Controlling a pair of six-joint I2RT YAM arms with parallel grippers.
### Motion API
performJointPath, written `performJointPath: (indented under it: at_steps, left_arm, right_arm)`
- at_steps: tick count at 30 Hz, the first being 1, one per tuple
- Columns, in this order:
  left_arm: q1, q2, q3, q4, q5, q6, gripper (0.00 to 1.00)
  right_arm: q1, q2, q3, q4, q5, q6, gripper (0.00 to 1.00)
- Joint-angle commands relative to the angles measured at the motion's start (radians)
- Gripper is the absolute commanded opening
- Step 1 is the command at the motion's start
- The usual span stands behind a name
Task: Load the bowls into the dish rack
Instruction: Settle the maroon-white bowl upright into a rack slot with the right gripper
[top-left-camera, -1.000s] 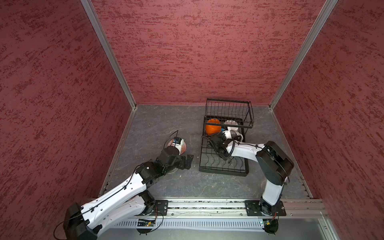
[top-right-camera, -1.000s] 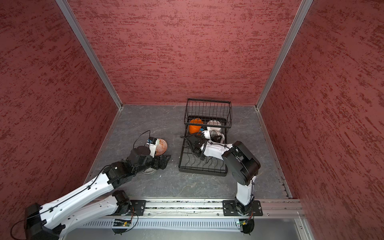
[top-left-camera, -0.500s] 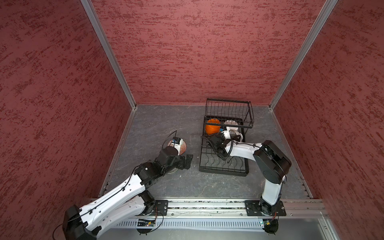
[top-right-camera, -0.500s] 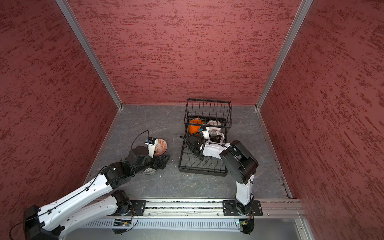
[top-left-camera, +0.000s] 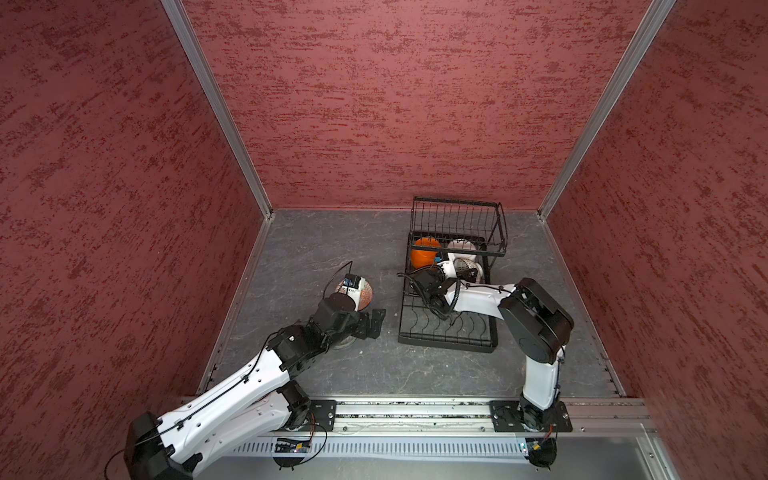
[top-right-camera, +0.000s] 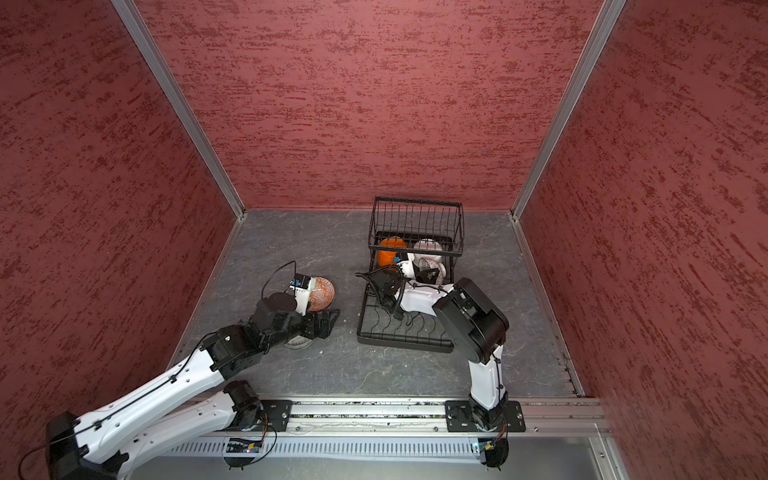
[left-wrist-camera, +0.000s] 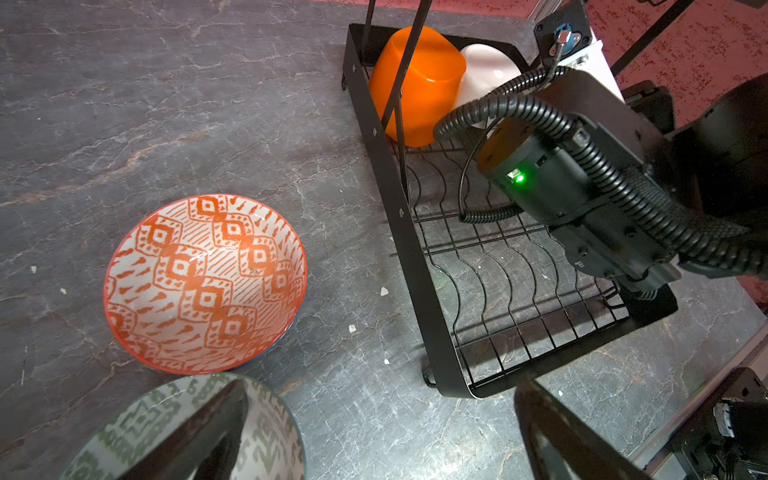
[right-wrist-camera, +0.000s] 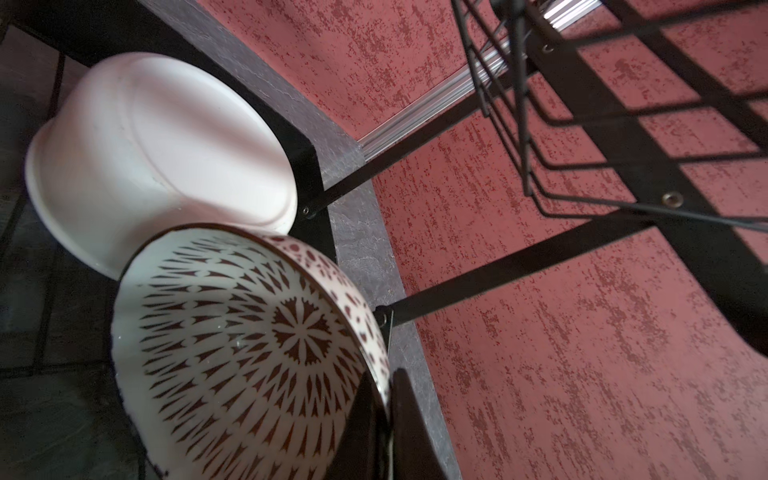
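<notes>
Fingers of my right gripper (right-wrist-camera: 384, 390) are closed on the thin rim of the black-patterned bowl (right-wrist-camera: 249, 332), one finger inside and one outside. I think the glazed wall is too smooth and round to take it another way. I hold this bowl tilted on its edge, low under the raised basket of the dish rack (top-left-camera: 449, 344), so that it can lean like the white bowl (right-wrist-camera: 158, 153) just behind it. The white one is plain and smooth, tipped over against the black metal frame, and the orange bowl (left-wrist-camera: 419, 83) lies beside it, also tipped over. I judge that the curved wires of the base are made for keeping bowls on edge.

My left gripper (left-wrist-camera: 382, 384) is wide open and holds nothing. It hangs over the grey-green patterned bowl (left-wrist-camera: 270, 428), which stands on the stone-like table (left-wrist-camera: 166, 104). The red-orange patterned bowl (left-wrist-camera: 203, 282) stands next to it, upright and glossy inside.
</notes>
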Motion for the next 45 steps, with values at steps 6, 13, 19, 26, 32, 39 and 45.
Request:
performJointPath:
  at_steps: [6, 13, 19, 26, 32, 39, 45]
  left_arm:
    - [0.013, -0.017, -0.008, -0.004, -0.003, 0.021, 1.0]
    - [0.015, -0.014, -0.01, 0.003, 0.002, 0.02, 1.0]
    - [0.017, -0.015, -0.009, -0.001, 0.003, 0.022, 1.0]
    - [0.017, -0.016, -0.01, -0.005, 0.002, 0.022, 1.0]
    - [0.019, -0.017, -0.014, -0.005, 0.002, 0.018, 1.0]
    - [0.019, -0.016, -0.018, -0.004, 0.001, 0.019, 1.0]
    - [0.021, -0.016, -0.017, -0.006, -0.002, 0.018, 1.0]
  right_arm:
    - [0.023, 0.028, 0.016, -0.186, -0.058, 0.179, 0.0]
    - [0.034, 0.033, 0.037, -0.253, -0.088, 0.245, 0.0]
    - [0.034, 0.024, 0.055, -0.231, -0.107, 0.225, 0.06]
    - [0.035, -0.021, 0.046, -0.167, -0.138, 0.171, 0.12]
    - [0.034, -0.038, 0.064, -0.172, -0.156, 0.168, 0.19]
    - [0.035, -0.036, 0.073, -0.175, -0.162, 0.165, 0.25]
    - [0.035, -0.054, 0.07, -0.141, -0.196, 0.136, 0.44]
